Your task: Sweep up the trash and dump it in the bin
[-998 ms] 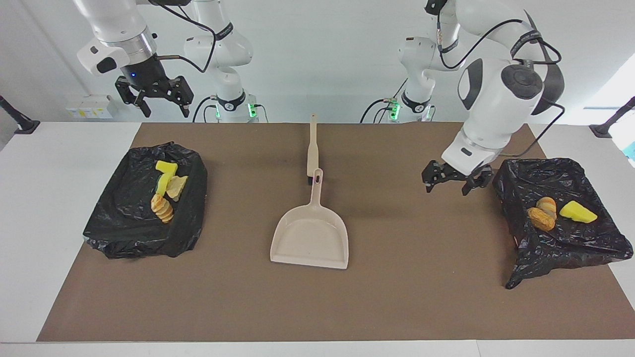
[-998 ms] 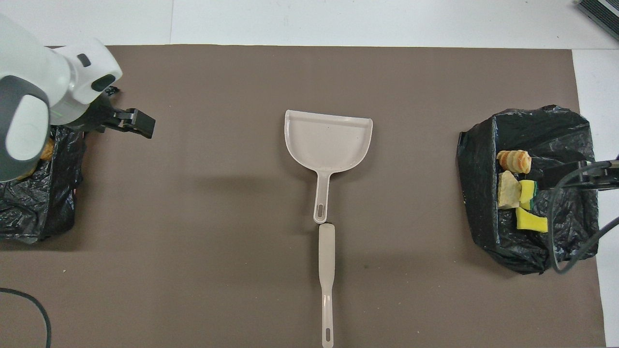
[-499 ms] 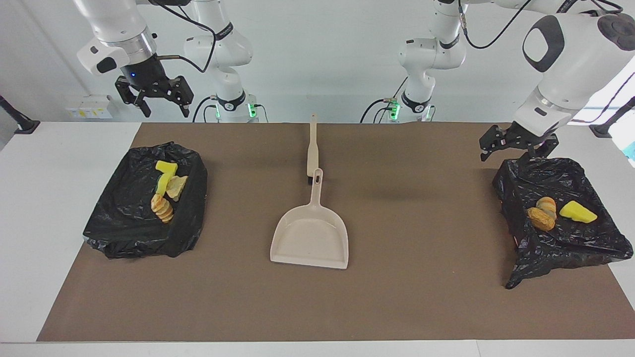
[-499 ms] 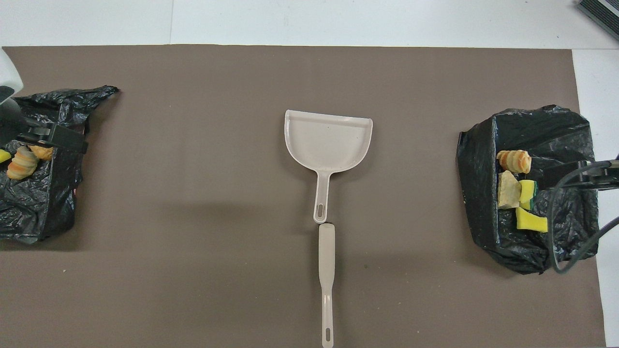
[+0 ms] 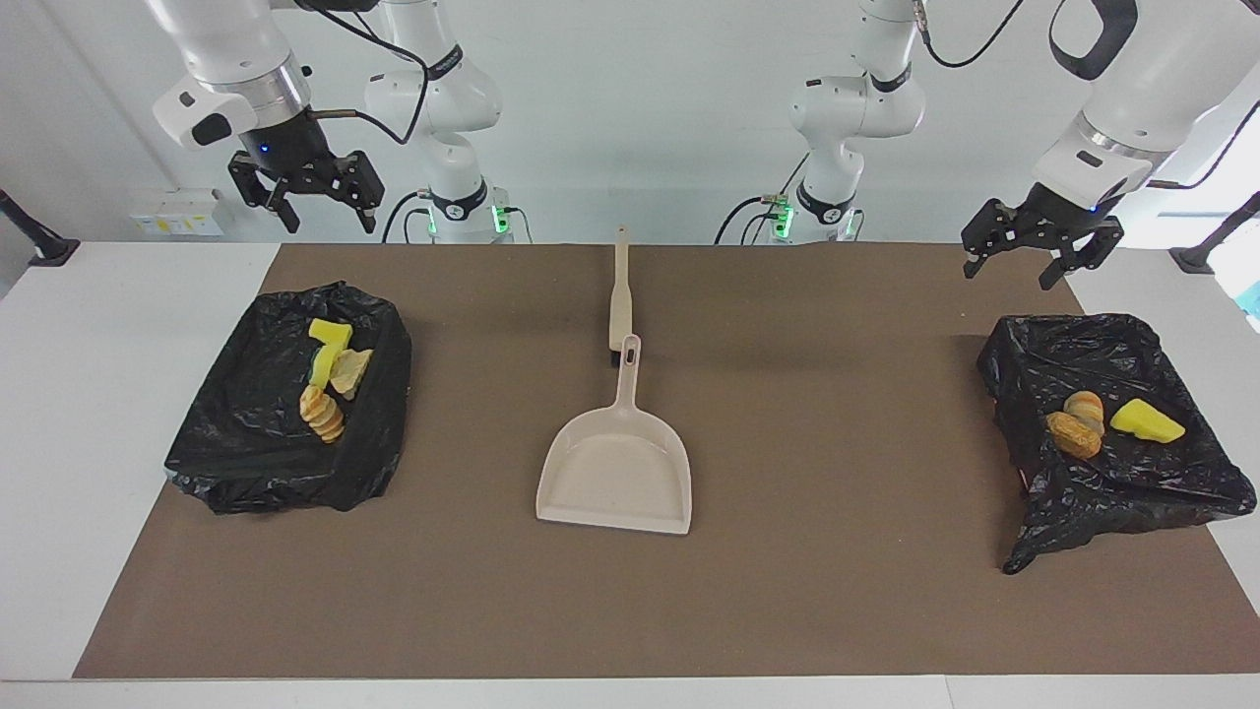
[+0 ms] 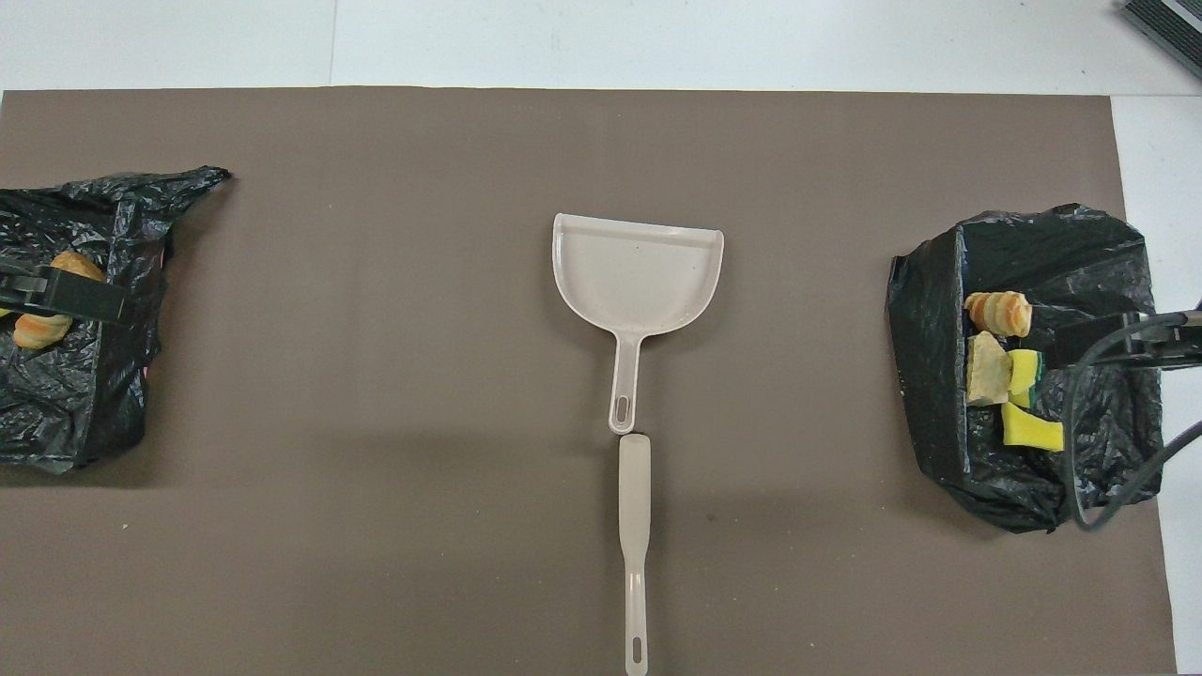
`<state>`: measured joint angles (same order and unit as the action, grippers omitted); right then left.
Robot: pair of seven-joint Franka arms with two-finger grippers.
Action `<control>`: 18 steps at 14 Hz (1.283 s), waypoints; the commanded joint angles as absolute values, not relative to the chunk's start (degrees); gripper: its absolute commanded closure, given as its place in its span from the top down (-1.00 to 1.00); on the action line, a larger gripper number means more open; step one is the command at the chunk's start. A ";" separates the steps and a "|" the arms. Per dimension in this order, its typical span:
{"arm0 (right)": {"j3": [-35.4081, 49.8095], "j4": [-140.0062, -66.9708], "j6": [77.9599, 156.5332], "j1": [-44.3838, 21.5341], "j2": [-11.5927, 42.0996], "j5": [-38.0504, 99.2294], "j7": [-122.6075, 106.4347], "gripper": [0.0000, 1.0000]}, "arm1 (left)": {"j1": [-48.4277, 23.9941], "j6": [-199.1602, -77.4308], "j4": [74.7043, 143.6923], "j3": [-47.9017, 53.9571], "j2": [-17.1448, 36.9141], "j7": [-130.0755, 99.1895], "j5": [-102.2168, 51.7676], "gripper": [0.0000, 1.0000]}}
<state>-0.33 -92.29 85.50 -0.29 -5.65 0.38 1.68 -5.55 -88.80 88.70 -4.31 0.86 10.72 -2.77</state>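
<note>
All the trash lies in two black-bag-lined bins. The bin at the right arm's end (image 5: 246, 443) (image 6: 1108, 253) holds yellow sponge pieces (image 5: 329, 335) (image 6: 1031, 430), a tan chunk (image 5: 350, 372) and a bread piece (image 5: 322, 412) (image 6: 998, 313). The bin at the left arm's end (image 5: 1122, 492) (image 6: 84, 413) holds bread chunks (image 5: 1077, 425) (image 6: 39, 329) and a yellow piece (image 5: 1146, 421). My left gripper (image 5: 1014, 264) hangs open and empty in the air over that bin. My right gripper (image 5: 330, 219) waits open and empty, high over the other bin.
The beige dustpan (image 5: 615, 478) (image 6: 639, 268) lies empty mid-table on the brown mat (image 5: 807, 591), handle toward the robots. The beige brush (image 5: 620, 300) (image 6: 635, 507) lies in line with it, nearer the robots. White table borders the mat.
My left gripper has risen from well above the mat beside its bin and swung toward the left arm's end, now high over the bin. The right arm has not moved.
</note>
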 commanded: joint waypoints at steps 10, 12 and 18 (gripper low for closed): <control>-0.35 -92.02 84.20 -0.09 -6.15 0.18 0.44 1.00 | -1.50 -82.09 85.34 -2.02 0.88 7.29 -0.88 1.00; -0.26 -92.02 84.20 -0.09 -6.15 0.18 0.44 1.00 | 0.34 -82.18 85.43 0.60 0.79 7.30 -0.79 1.00; -0.35 -92.02 84.64 -0.09 -6.07 -0.61 0.79 1.00 | 0.26 -82.00 85.87 0.53 0.35 8.87 -0.70 1.00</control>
